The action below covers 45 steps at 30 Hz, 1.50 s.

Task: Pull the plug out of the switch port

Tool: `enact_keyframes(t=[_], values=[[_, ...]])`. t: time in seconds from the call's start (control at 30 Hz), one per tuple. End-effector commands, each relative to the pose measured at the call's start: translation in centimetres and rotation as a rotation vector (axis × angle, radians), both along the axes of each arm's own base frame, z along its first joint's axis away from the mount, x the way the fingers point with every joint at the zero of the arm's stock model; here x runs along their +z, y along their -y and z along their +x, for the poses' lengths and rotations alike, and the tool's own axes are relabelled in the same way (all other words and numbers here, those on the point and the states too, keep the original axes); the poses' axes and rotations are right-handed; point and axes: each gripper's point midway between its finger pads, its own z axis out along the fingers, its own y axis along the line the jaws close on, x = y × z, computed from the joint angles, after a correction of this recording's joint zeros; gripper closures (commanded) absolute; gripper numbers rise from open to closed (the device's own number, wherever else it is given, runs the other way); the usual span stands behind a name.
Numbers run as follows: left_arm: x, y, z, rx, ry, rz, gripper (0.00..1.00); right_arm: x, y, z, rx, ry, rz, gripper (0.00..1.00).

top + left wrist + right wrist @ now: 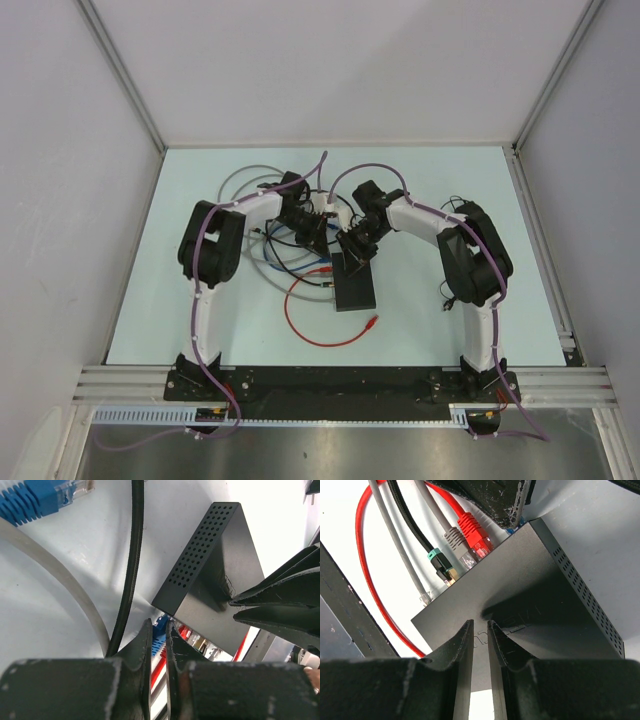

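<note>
A: Start at the left pincer (159, 630). What has it got?

B: Its fingers are all but together, with a blue plug (159, 644) pinched between them, right at the socket edge of the switch (225, 555).

A: And the right pincer (479, 626)?

B: Nearly closed on nothing. Its tips press down on the flat top of the switch, which lies on the table (200, 180) between the two arms.

A: So which step is this?

B: I'd say the grip is made and the pull hasn't begun, as the blue plug looks to be still at its socket. The next move likely calls for the left pincer to open and close again, while the right one keeps the box pinned.

A: Count it for me.

B: Two pincers and one switch. There are four plugs along the socket edge: the blue one, a red plug (472, 532), a grey plug (455, 537) and a black plug (441, 565) with a green collar. A fifth, a clear plug (425, 599) on a thin grey lead, sits at the corner, and I can't tell whether it is seated. There are at least three loose ends: a spare blue plug (35, 500), a red end (372, 322) and a black cable's end.
</note>
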Motion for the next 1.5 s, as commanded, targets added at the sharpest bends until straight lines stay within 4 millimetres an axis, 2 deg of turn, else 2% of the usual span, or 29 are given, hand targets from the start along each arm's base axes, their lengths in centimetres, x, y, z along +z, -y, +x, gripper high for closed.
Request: enact_keyframes(t=[0.0, 0.1, 0.23, 0.5, 0.63, 0.77, 0.8, 0.93, 1.1, 1.17, 1.33, 1.4, 1.47], values=[[-5.0, -0.1, -1.0, -0.033, -0.022, 0.123, 1.00, -3.3, 0.5, -0.1, 0.041, 0.021, -0.088, 0.76], [-4.5, 0.8, -1.4, -0.026, -0.067, 0.075, 1.00, -3.2, 0.4, -0.1, 0.045, 0.028, -0.086, 0.76], [-5.5, -0.4, -1.1, -0.031, -0.024, 0.151, 1.00, -3.2, 0.5, -0.2, 0.048, 0.028, -0.090, 0.76], [-5.4, -2.0, -1.7, -0.057, -0.020, 0.206, 1.00, -3.1, 0.3, -0.2, 0.058, 0.037, -0.085, 0.76], [-5.7, -2.6, -1.3, -0.060, 0.005, 0.244, 1.00, -3.2, 0.4, -0.4, 0.060, 0.028, -0.087, 0.76], [-5.9, -3.6, 0.3, -0.077, 0.064, 0.323, 1.00, -3.3, 0.3, -0.3, 0.060, 0.026, -0.086, 0.76], [-5.7, -3.8, 1.3, -0.078, 0.095, 0.347, 1.00, -3.4, 0.3, -0.4, 0.062, 0.025, -0.087, 0.76], [-5.1, -4.8, 0.9, -0.111, 0.062, 0.388, 1.00, -3.3, 0.3, -0.4, 0.063, 0.028, -0.087, 0.75], [-3.4, -6.1, 1.1, -0.102, 0.094, 0.357, 1.00, -3.5, 0.4, -0.4, 0.063, 0.023, -0.089, 0.75], [-3.0, -6.0, 0.9, -0.104, 0.081, 0.330, 1.00, -3.5, 0.4, -0.4, 0.063, 0.021, -0.090, 0.75], [-2.1, -6.3, 2.2, -0.059, 0.112, 0.314, 1.00, -3.7, 0.3, -0.4, 0.062, 0.019, -0.088, 0.75], [-1.7, -5.9, 2.8, -0.020, 0.110, 0.284, 0.96, -3.7, 0.3, -0.4, 0.063, 0.019, -0.086, 0.75], [-1.1, -5.1, 2.6, 0.000, 0.078, 0.219, 0.86, -3.6, 0.3, -0.4, 0.064, 0.021, -0.085, 0.75]])
